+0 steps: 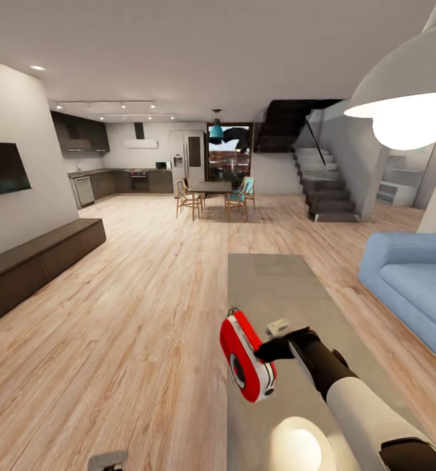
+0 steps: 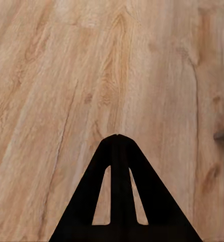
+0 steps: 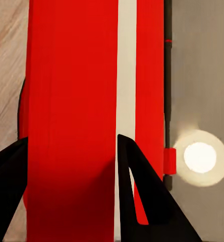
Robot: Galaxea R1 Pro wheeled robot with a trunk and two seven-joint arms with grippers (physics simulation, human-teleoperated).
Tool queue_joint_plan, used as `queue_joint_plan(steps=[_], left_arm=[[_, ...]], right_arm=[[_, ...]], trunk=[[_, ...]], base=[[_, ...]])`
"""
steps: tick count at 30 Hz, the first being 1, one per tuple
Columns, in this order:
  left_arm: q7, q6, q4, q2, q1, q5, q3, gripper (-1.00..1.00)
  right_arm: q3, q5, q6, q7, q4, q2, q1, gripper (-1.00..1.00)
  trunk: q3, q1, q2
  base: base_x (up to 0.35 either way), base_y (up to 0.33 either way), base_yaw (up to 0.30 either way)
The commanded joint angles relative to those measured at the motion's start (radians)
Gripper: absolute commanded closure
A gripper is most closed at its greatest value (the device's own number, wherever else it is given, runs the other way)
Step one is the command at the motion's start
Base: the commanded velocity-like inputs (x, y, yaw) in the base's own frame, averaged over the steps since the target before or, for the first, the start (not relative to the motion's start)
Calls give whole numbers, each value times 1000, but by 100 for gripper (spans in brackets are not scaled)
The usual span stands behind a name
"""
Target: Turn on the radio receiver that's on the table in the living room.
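Note:
The red radio receiver [image 1: 244,356] with its white face and round dial is held tilted in the air over the left edge of the grey-beige table [image 1: 277,281] in the living room. My right gripper [image 1: 267,353] reaches it from the right, its dark fingers gripping the radio's body. In the right wrist view the red body with a white stripe [image 3: 71,101] is clamped between the fingers [image 3: 137,181], and the gripper [image 3: 71,138] is closed on it. My left gripper [image 2: 117,137] hangs shut over the wood floor, its edge low in the head view [image 1: 107,461].
A blue sofa [image 1: 414,288] lies right of the table. A long dark bench [image 1: 35,261] and a black TV [image 1: 2,169] line the left wall. Dining chairs [image 1: 211,193], a kitchen and stairs [image 1: 326,190] stand far back. A pendant lamp [image 1: 408,98] hangs near.

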Motion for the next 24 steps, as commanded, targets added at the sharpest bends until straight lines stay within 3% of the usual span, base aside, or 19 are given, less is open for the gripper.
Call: queue_joint_plan(steps=[1, 3, 5, 6, 7, 11, 12, 16, 20, 24], left_arm=[[-26, 52, -59, 1, 0, -2, -7, 100], [-76, 127, -159, 3, -1, -16, -15, 100], [-121, 172, -229, 2, -1, -52, -19, 100], [-176, 197, -272, -2, -7, -110, -37, 100], [-235, 206, -284, -10, -23, -147, -101, 100], [-278, 226, -286, -39, -50, -167, -198, 100], [-282, 232, -284, -45, -53, -174, -216, 100], [-285, 235, -271, -58, -55, -180, -225, 100], [-286, 236, -249, -72, -55, -182, -246, 100], [-287, 236, -244, -78, -55, -182, -279, 100]], right_arm=[[-2, 24, 0, 57, -2, -2, 0, 100], [-2, 73, -2, 172, -2, -6, 0, 100], [-2, 108, -4, 284, -2, -14, 0, 100], [-2, 144, -6, 403, -2, -24, 0, 100], [-2, 168, -7, 487, -2, -27, 0, 100], [-2, 183, -8, 542, 0, -28, 0, 100], [2, 183, -8, 590, 4, -26, 0, 100], [9, 183, -19, 679, 8, -26, 0, 100], [10, 175, -97, 703, 21, -26, 0, 100], [8, 174, -125, 709, 45, -26, 0, 100]], trunk=[[0, 0, 0], [0, 0, 0], [0, 0, 0], [0, 0, 0], [0, 0, 0], [0, 0, 0], [0, 0, 0], [0, 0, 0], [0, 0, 0], [0, 0, 0]], base=[[0, 0, 0], [0, 0, 0], [0, 0, 0], [0, 0, 0], [0, 0, 0], [0, 0, 0], [0, 0, 0], [0, 0, 0], [0, 0, 0], [0, 0, 0]])
